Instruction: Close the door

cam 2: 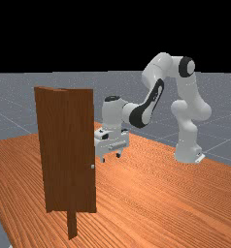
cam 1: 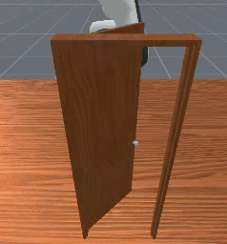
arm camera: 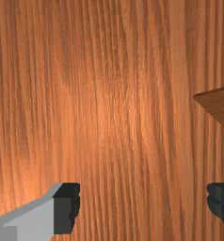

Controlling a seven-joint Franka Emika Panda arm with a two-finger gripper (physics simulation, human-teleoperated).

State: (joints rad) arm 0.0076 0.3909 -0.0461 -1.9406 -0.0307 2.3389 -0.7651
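Note:
In the far view, my gripper (cam 2: 111,158) hangs open above the table, just right of the door (cam 2: 69,150) and its small pale knob (cam 2: 92,166). In the wrist view the fingers of the gripper (arm camera: 144,206) stand wide apart with nothing between them, and a corner of the door (arm camera: 220,104) lies beyond one finger. The front view has the door (cam 1: 98,119) standing ajar, swung back toward the arm from the frame's left post, its knob (cam 1: 136,143) on the free edge. The door hides most of my hand there.
The door frame's top beam (cam 1: 170,40) and right post (cam 1: 175,128) stand upright in the front view, with a gap between that post and the door's free edge. Wooden table (cam 2: 146,193) lies below the gripper and around the arm's base.

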